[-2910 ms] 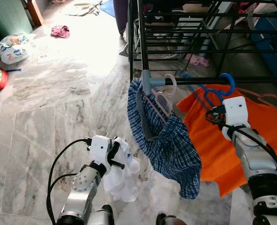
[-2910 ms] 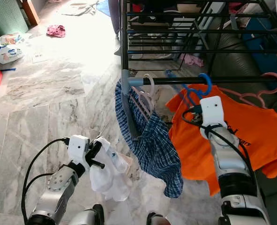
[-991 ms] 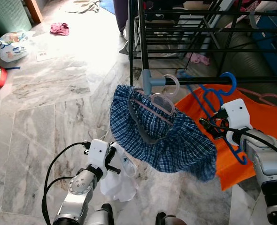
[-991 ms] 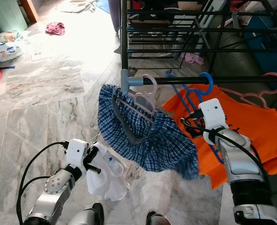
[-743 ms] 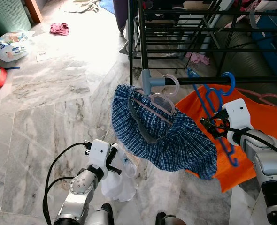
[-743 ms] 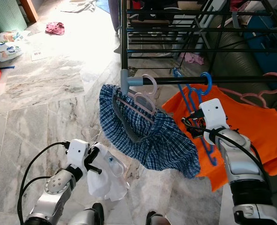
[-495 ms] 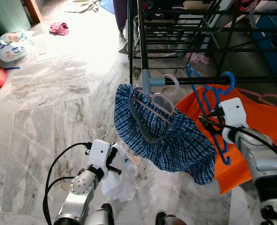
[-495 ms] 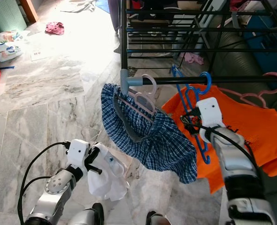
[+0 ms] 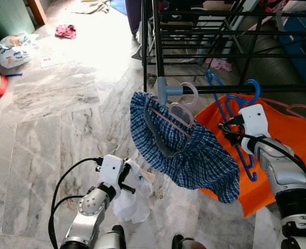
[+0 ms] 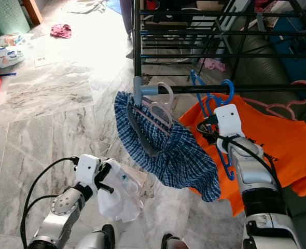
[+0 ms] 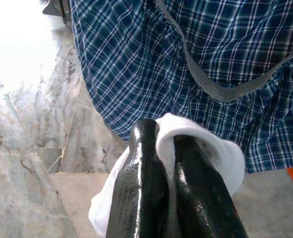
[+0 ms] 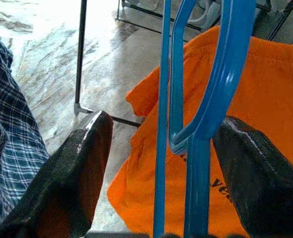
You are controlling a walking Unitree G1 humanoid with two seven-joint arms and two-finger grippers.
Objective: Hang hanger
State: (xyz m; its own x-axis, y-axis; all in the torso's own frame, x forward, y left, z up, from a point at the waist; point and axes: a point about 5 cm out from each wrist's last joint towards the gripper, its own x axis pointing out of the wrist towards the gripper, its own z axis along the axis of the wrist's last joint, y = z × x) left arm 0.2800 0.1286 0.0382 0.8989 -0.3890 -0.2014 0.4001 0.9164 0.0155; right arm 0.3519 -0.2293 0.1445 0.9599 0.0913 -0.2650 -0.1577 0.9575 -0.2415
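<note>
A blue hanger stands tilted between the fingers of my right gripper, its hook up by the black rail. I cannot tell whether the hook rests on the rail. In the right wrist view the fingers stand wide apart either side of the blue hanger. An orange shirt hangs behind on a pink hanger. Plaid shorts hang on a pink hanger at the rail's end. Low down, my left gripper is shut on a white cloth.
The black drying rack rises just behind the rail, with more bars farther back. A pink hanger sits on the rail at the right. Bags and a red cloth lie on the marble floor at the far left.
My right gripper has kept about the same height, the blue hanger's hook still up at the bar. The plaid shorts have opened out into a wide spread. The left arm has barely moved.
</note>
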